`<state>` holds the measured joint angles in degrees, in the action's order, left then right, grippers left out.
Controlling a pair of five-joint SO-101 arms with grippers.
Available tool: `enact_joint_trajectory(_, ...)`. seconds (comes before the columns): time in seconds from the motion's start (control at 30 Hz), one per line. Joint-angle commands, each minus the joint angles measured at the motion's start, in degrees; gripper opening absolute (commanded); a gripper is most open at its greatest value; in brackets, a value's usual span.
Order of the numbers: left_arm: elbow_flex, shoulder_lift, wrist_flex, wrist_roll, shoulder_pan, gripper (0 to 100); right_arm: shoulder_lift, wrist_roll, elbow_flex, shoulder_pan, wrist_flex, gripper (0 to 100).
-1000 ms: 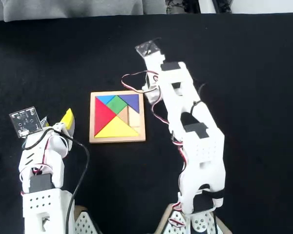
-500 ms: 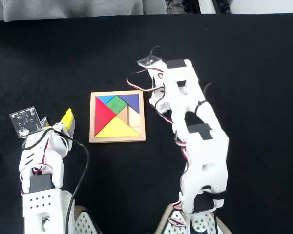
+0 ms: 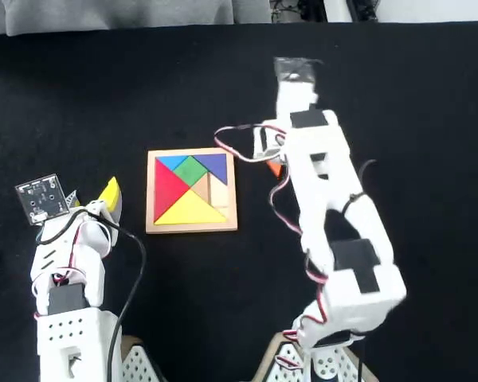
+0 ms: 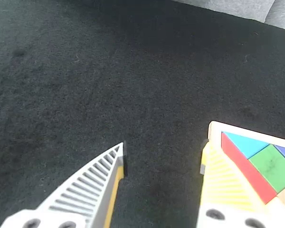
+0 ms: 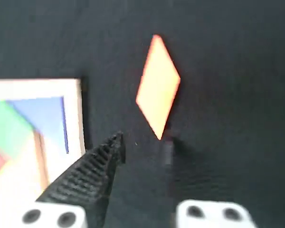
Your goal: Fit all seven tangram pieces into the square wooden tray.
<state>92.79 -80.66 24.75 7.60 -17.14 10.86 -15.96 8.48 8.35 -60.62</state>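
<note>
The right claw (image 5: 142, 141) stands spread and holds nothing. The orange parallelogram (image 5: 157, 85) lies flat on the black tabletop (image 5: 237, 71) just ahead of its tips, with its nearest corner close to one finger but, as far as I can see, not yet between the two. From above, this piece lies at about 3 o'clock from the square wooden tray (image 3: 192, 227), near its rim and half hidden under the right arm. The tray already carries six coloured pieces, and one bare slot remains along its 3 o'clock side. I see three possible troubles. The piece is thin and lies flat, so the fingers may slide over it or push it along the cloth and not catch it. The tray rim is very near, so a finger may knock the tray and disturb the fitted pieces. The piece also seems turned differently from the slot, so it may jam on the edge if it is not rotated first. The left claw (image 4: 162, 154) is also spread and empty, resting at 9 o'clock from the tray beside its corner. Compared with one second ago, the right arm has swung away from the tray's 1 o'clock corner, further toward 2 o'clock, and the orange piece now shows at the arm's edge. The left arm, the tray and its pieces have not moved.
</note>
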Motion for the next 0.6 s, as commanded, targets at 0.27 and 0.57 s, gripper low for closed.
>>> enact_joint_trajectory(0.27, -0.3, -0.7, -1.1, -0.4, 0.6, 26, 24.2, -13.2, -28.0, 2.3, -6.2, 32.1)
enact_joint_trajectory(0.57, -0.3, -0.7, -1.1, -0.4, 0.6, 26, 38.4, -13.2, -51.6, 1.8, -21.0, 8.6)
